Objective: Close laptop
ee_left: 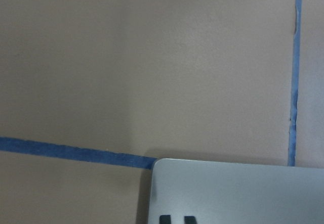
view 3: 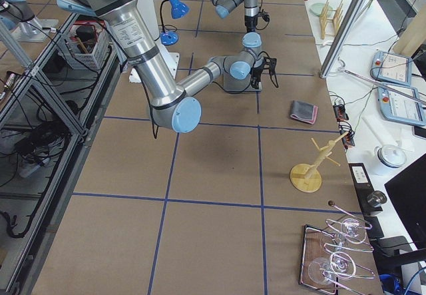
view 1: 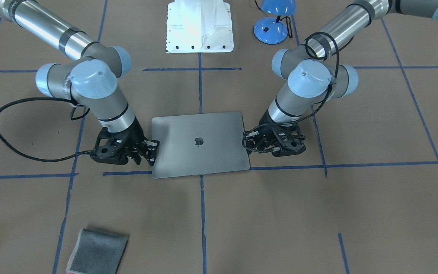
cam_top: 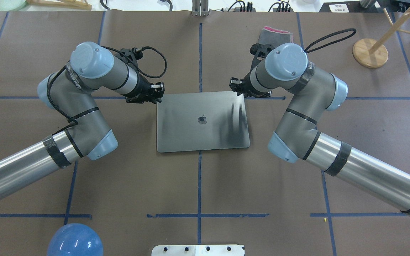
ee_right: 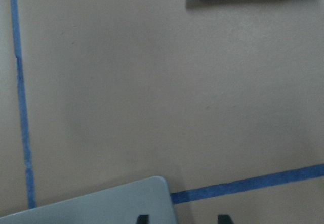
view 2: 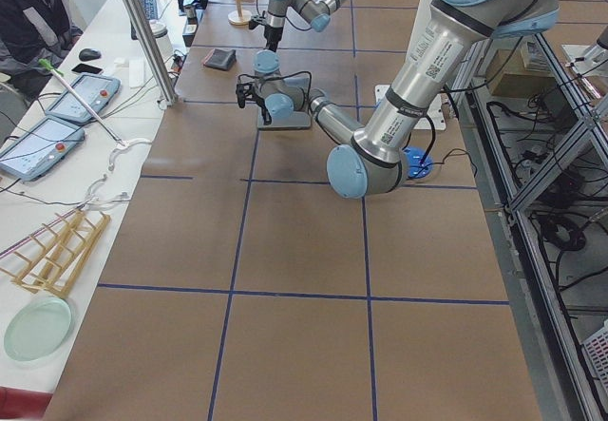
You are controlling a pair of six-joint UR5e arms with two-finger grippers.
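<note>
The laptop [view 1: 200,152] lies flat and closed on the brown table, its space-grey lid up with the dark apple logo showing; it also shows in the overhead view [cam_top: 201,131]. My left gripper [cam_top: 155,94] hangs over its far left corner [ee_left: 238,193], with its fingertips [ee_left: 164,219] partly apart and holding nothing. My right gripper [cam_top: 237,88] hangs at the far right corner [ee_right: 101,206], jaws apart and empty, with one fingertip [ee_right: 143,218] over the lid and the other over the table.
A folded grey cloth [cam_top: 274,33] lies beyond the right gripper, towards the operators' edge [view 1: 97,253]. A blue lamp [view 1: 270,28] and the white robot base [view 1: 200,26] stand on the robot's side. A wooden stand [cam_top: 370,53] stands far right.
</note>
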